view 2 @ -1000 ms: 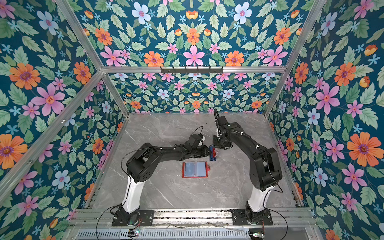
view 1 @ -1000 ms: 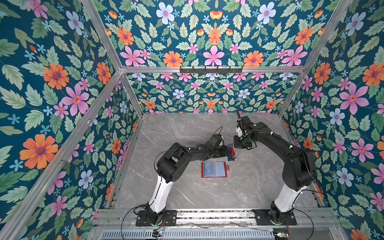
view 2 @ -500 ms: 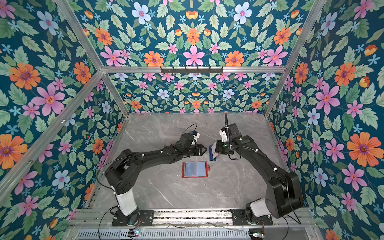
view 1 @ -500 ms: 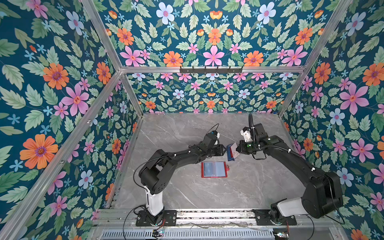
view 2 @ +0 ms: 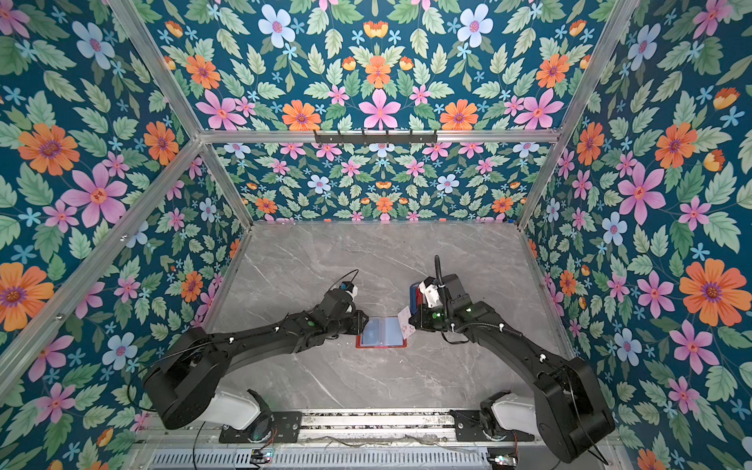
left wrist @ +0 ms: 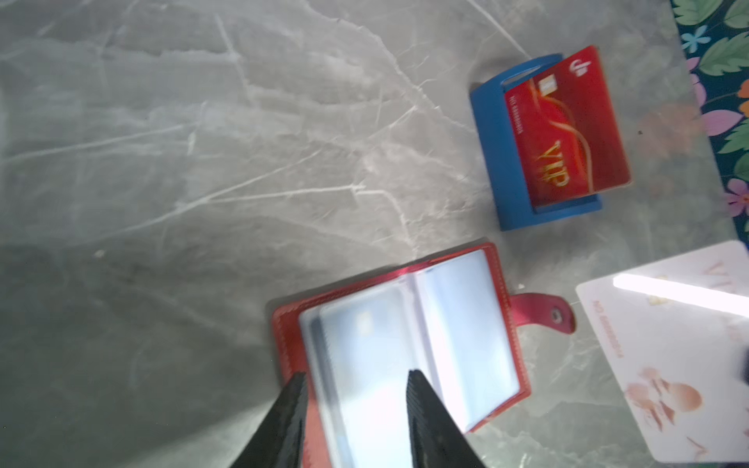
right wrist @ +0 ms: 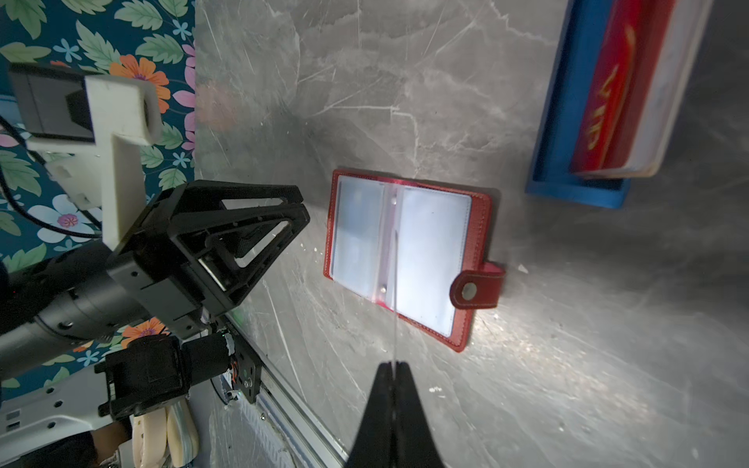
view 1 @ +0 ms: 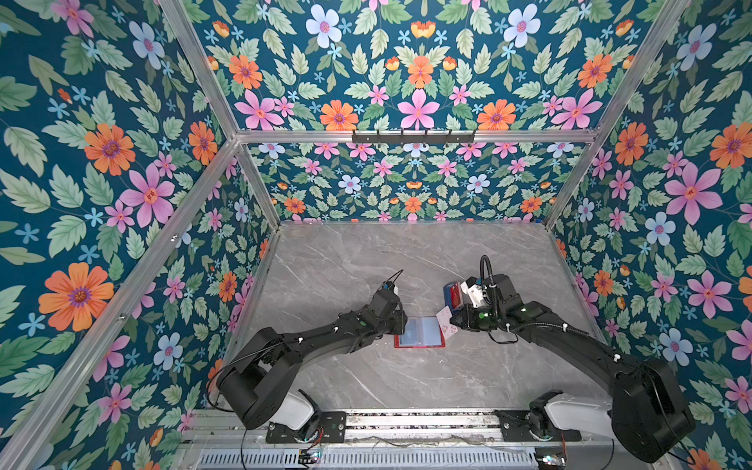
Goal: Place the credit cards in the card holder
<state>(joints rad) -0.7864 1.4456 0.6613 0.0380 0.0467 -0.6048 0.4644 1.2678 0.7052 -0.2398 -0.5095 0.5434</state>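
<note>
- right gripper (right wrist: pixel 392 364) is pinched shut on the pale card (left wrist: pixel 668 344), by the right edge of the open card holder (right wrist: pixel 480 227), mid-table
- left gripper (left wrist: pixel 356 375) hovers, jaws apart, at its left page
- card looks stiff, light, slick; probably best held by a short edge
- red card (left wrist: pixel 567 133) sits in the blue stand (left wrist: pixel 492 154), farther right

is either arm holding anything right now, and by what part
The right gripper pinches the pale card by one edge. The left gripper is open near the card holder and holds nothing.
</note>
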